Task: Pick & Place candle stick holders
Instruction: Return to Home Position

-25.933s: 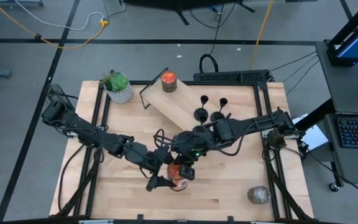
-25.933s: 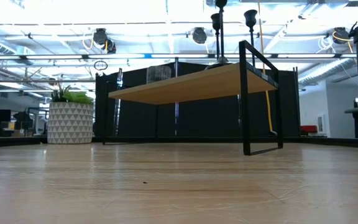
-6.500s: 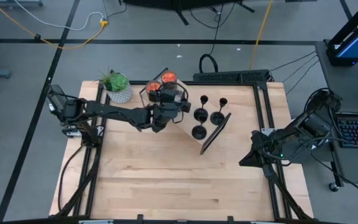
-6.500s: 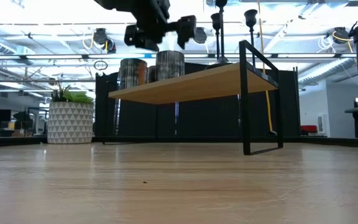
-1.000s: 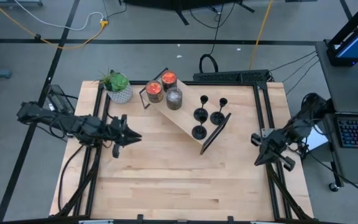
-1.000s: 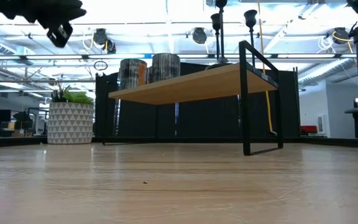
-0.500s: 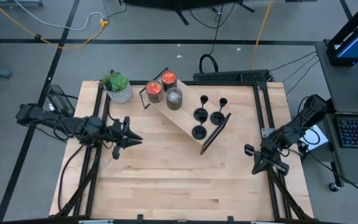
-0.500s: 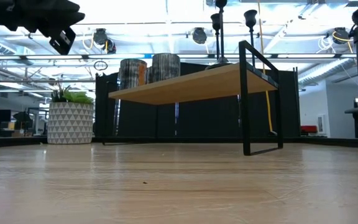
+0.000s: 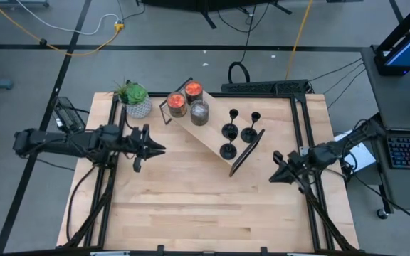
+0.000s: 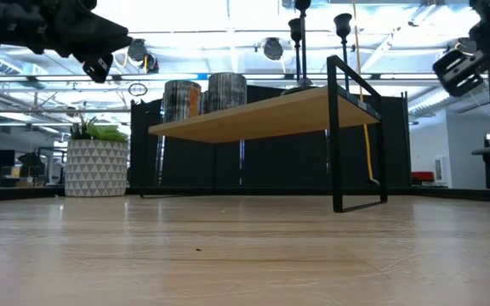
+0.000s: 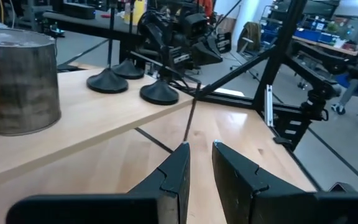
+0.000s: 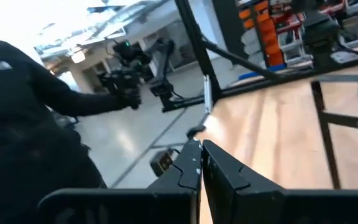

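Candle stick holders point(image 9: 230, 132) stand on shelf point(image 9: 208, 131); left gripper point(image 9: 159, 149) left of shelf, barely ajar, empty; right gripper point(image 9: 275, 176) right of shelf, closed, empty; looks like homing step, next: arms park clear of shelf

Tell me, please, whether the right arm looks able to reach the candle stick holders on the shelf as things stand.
Probably yes. The right tool hangs empty off the end of the shelf where the candle stick holders stand. Only the shelf's black end frame lies between, so coming in from above looks safest.
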